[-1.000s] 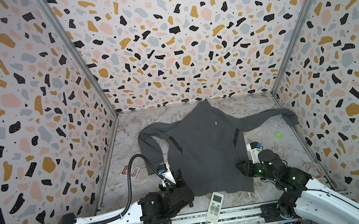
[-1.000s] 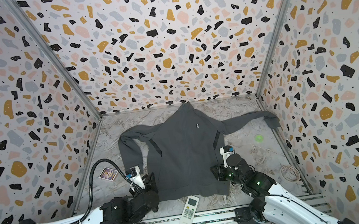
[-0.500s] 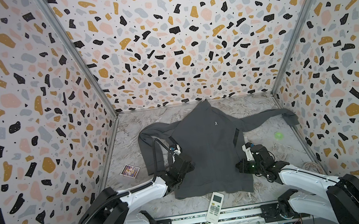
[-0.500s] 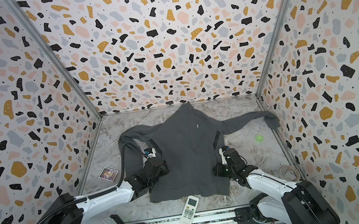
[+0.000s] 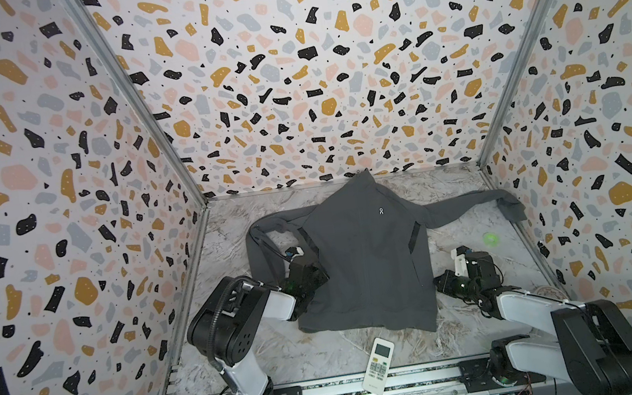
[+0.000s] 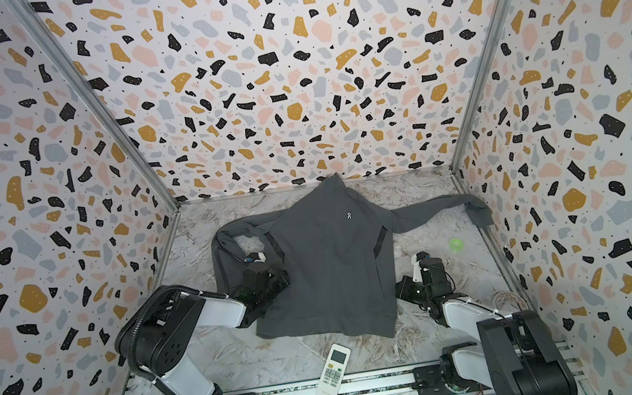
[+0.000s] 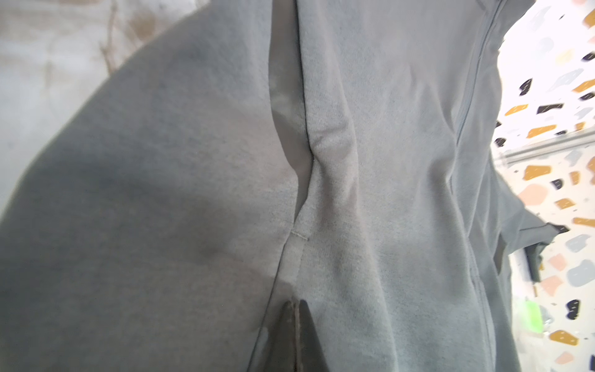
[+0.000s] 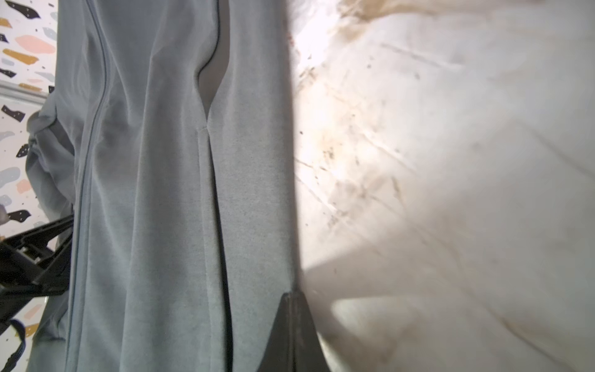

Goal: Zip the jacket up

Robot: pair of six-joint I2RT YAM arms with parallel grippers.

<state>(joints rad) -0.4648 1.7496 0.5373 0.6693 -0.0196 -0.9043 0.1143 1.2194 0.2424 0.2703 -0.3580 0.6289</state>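
Observation:
The dark grey jacket [image 5: 366, 267] [image 6: 333, 271] lies front up on the table, collar toward the back wall. Its front zip [image 7: 463, 112] [image 8: 93, 128] shows as a closed line. My left gripper [image 5: 323, 279] [image 6: 286, 279] is at the jacket's left side below the armpit. In the left wrist view it [image 7: 295, 302] is shut, and fabric folds run into its tips. My right gripper [image 5: 437, 282] [image 6: 398, 289] is at the right side edge. In the right wrist view it [image 8: 291, 294] is shut on that slightly raised edge.
A white remote control [image 5: 378, 366] lies at the front, partly on the rail. A small green disc [image 5: 491, 238] sits near the right wall. The right sleeve [image 5: 475, 205] reaches the right wall, and the left sleeve [image 5: 262, 248] folds down beside my left arm. Patterned walls close three sides.
Both grippers moved from the hem corners up along the jacket's sides and closed. Both arms now stand with raised elbows. The hem has shifted slightly toward the back.

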